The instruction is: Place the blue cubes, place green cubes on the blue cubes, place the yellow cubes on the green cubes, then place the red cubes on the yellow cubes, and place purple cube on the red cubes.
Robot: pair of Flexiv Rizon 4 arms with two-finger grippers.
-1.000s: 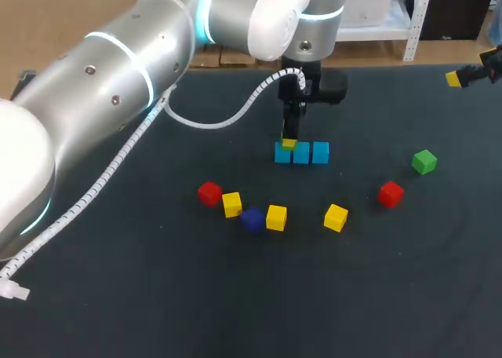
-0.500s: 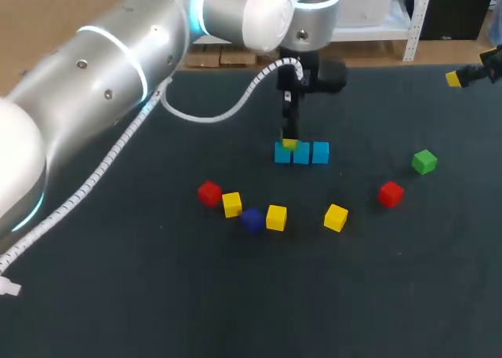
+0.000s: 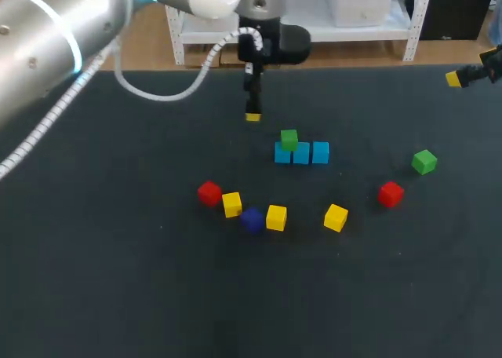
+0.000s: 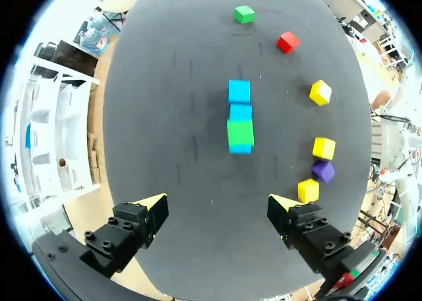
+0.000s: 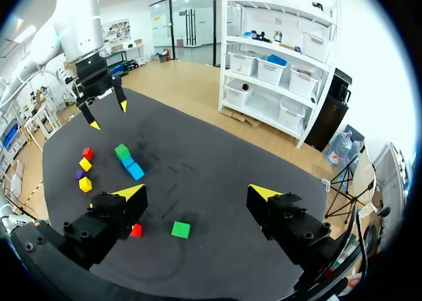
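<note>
Three blue cubes (image 3: 301, 153) lie in a row mid-table. A green cube (image 3: 289, 140) rests on the leftmost one, and in the left wrist view this green cube (image 4: 240, 133) tops the end of the row nearest the gripper. My left gripper (image 3: 252, 116) hangs open and empty above the table, up and to the left of the stack; its fingers (image 4: 217, 205) are spread wide. My right gripper (image 3: 459, 77) stays at the far right edge, open (image 5: 198, 194) with nothing in it. A second green cube (image 3: 423, 162) lies to the right.
Loose cubes lie in front of the row: a red cube (image 3: 209, 193), a yellow cube (image 3: 231, 204), a purple cube (image 3: 252, 219), two more yellow cubes (image 3: 275, 217) (image 3: 336, 217) and another red cube (image 3: 391, 193).
My left gripper opened and let go of the green cube on the leftmost blue cube. It then rose and drew back to the left, away from the stack. The right arm kept still.
</note>
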